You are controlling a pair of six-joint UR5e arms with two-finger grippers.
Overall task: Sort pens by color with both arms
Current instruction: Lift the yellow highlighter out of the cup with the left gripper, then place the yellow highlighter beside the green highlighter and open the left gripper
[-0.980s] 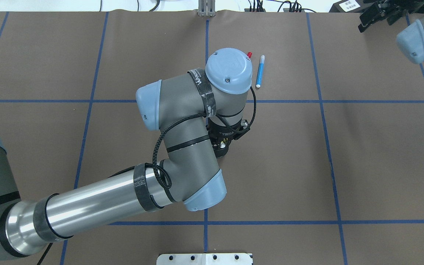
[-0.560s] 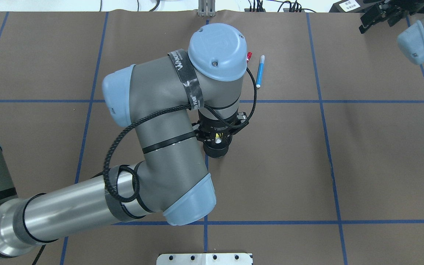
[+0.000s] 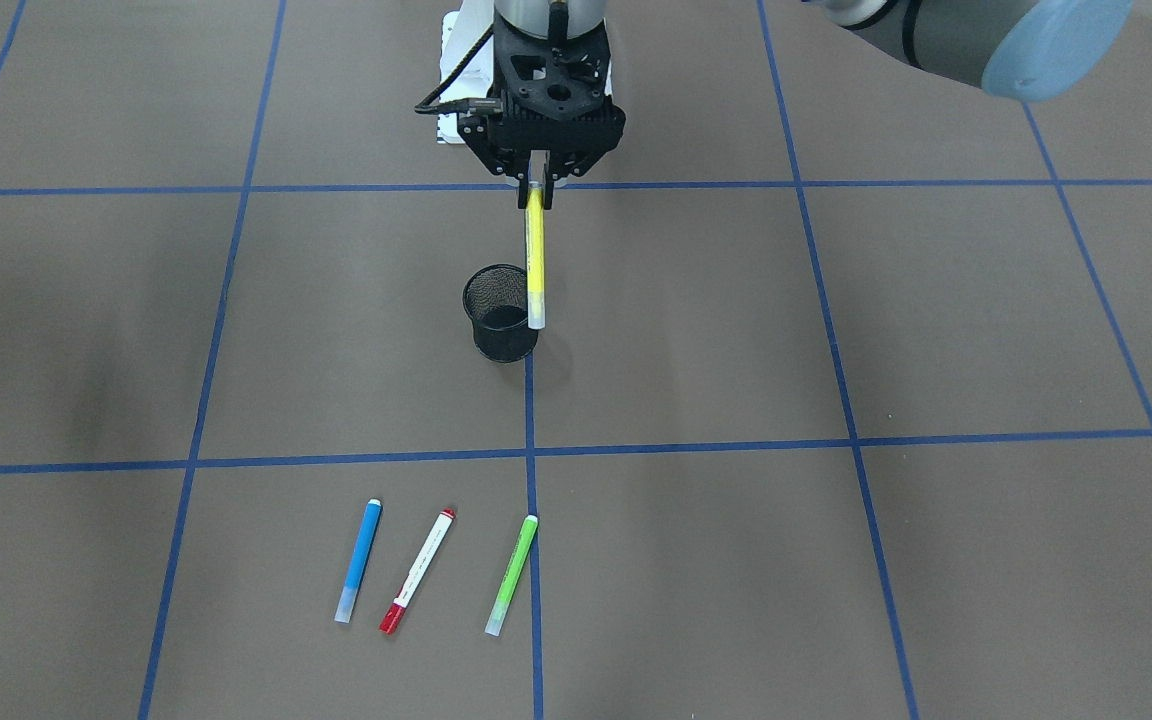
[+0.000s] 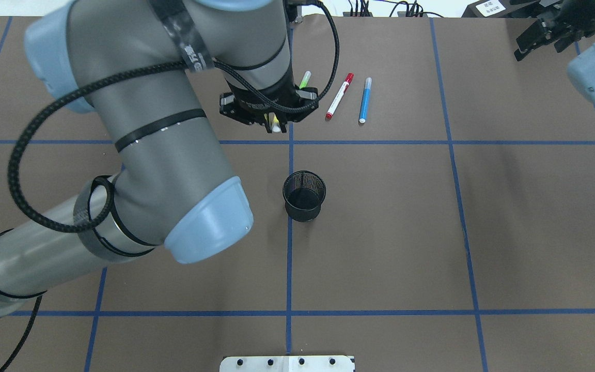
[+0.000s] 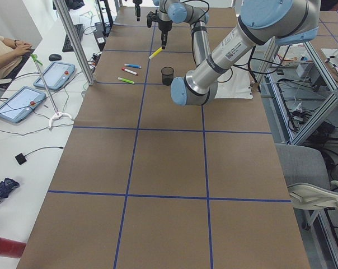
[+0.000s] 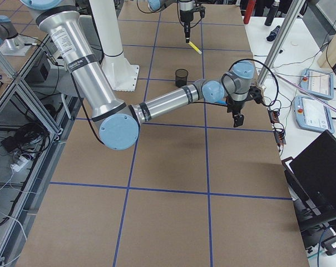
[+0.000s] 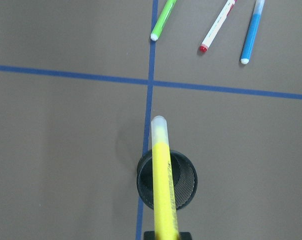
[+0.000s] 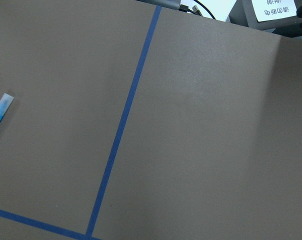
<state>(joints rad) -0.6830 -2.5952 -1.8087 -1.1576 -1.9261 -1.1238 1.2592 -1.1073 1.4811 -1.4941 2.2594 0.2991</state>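
Note:
My left gripper (image 3: 536,188) is shut on the top of a yellow pen (image 3: 534,262) and holds it at a slant, high above the table. The pen's pale tip hangs well above and away from the rim of the black mesh cup (image 3: 501,315). In the left wrist view the yellow pen (image 7: 161,175) points down over the cup (image 7: 189,172). The green pen (image 4: 305,79), the white pen with red ends (image 4: 340,96) and the blue pen (image 4: 365,99) lie side by side on the far side of the mat. My right gripper (image 4: 540,39) is open and empty at the far right corner.
The brown mat (image 4: 406,232) carries a blue tape grid. The left arm's elbow (image 4: 204,227) hangs over the mat's near left part. Cables and a labelled box (image 4: 488,7) lie past the far edge. The blue pen's pale end (image 8: 2,109) shows in the right wrist view.
My left gripper has risen from the cup with the yellow pen and moved toward the far side, uncovering the cup and the pens. The right arm shifted slightly.

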